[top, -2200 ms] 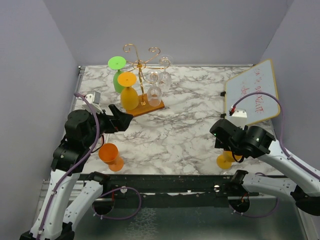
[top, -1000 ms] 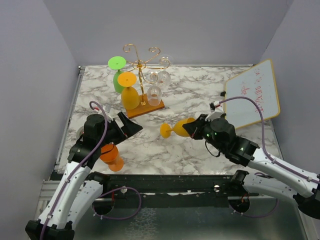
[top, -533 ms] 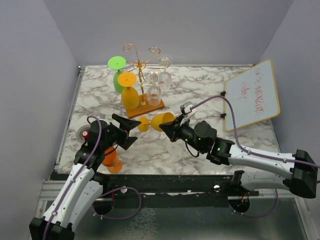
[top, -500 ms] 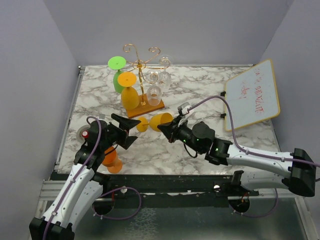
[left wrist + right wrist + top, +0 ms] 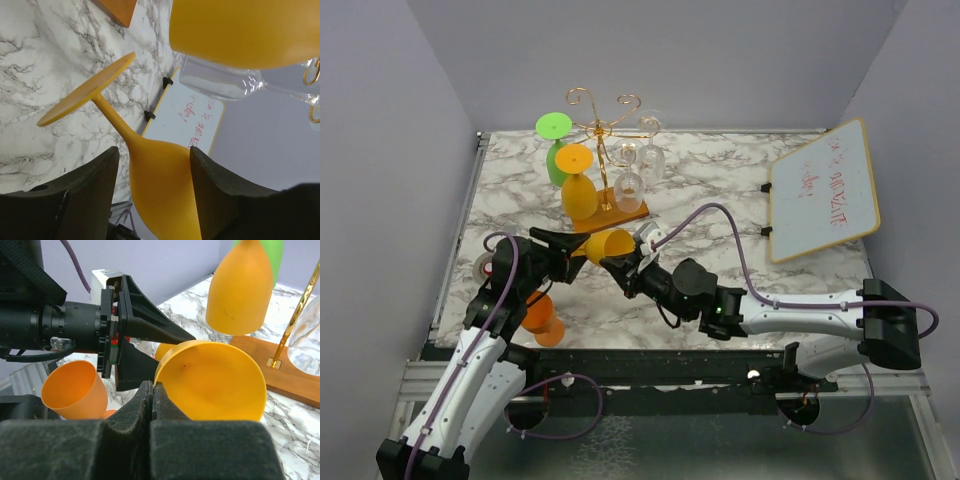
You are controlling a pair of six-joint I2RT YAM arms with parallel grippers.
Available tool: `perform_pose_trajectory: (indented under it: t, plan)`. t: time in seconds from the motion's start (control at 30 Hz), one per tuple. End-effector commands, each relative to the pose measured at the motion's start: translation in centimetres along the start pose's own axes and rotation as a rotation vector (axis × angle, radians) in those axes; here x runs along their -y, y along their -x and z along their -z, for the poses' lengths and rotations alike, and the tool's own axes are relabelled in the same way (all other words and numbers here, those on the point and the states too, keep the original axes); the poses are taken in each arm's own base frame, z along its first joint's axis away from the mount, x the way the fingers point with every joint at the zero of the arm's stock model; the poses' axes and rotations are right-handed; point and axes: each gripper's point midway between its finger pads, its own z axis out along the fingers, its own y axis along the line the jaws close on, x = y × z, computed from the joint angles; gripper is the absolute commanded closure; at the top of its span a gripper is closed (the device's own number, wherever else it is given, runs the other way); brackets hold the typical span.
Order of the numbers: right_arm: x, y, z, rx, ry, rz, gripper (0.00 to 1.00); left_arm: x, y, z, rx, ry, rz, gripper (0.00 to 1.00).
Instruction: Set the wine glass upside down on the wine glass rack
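Yellow wine glass (image 5: 603, 245) held sideways, rim pinched in closed right gripper (image 5: 151, 390); left gripper (image 5: 152, 155) open around its stem.

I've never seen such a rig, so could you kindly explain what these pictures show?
Two robot arms are bolted at a marble table's near edge. One picture looks down from above; the other two come from a camera on each wrist. The right gripper pinches the rim of a yellow wine glass held on its side. The left gripper is open, its fingers either side of that glass's stem. A gold wire rack behind holds a green glass, a yellow glass and clear glasses upside down. An orange glass stands by the left arm; a whiteboard sits at the right.
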Motion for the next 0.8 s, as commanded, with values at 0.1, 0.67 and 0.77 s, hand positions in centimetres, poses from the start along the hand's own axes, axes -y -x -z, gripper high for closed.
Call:
perform_pose_trajectory:
  t: [0.1, 0.67, 0.77]
  plan:
    - [-1.1, 2.4, 0.1, 0.111, 0.033, -0.058, 0.99, 1.1, 2.0, 0.2, 0.111, 0.021, 0.081, 0.5]
    - [-3.2, 1.5, 2.1, 0.133, 0.182, -0.195, 0.99, 3.0, 1.4, -0.7, 0.067, -0.034, 0.11, 0.79]
    - [-3.9, 1.3, 2.4, 0.132, 0.224, -0.216, 0.99, 3.2, 1.2, -0.9, 0.048, -0.045, 0.111, 0.82]
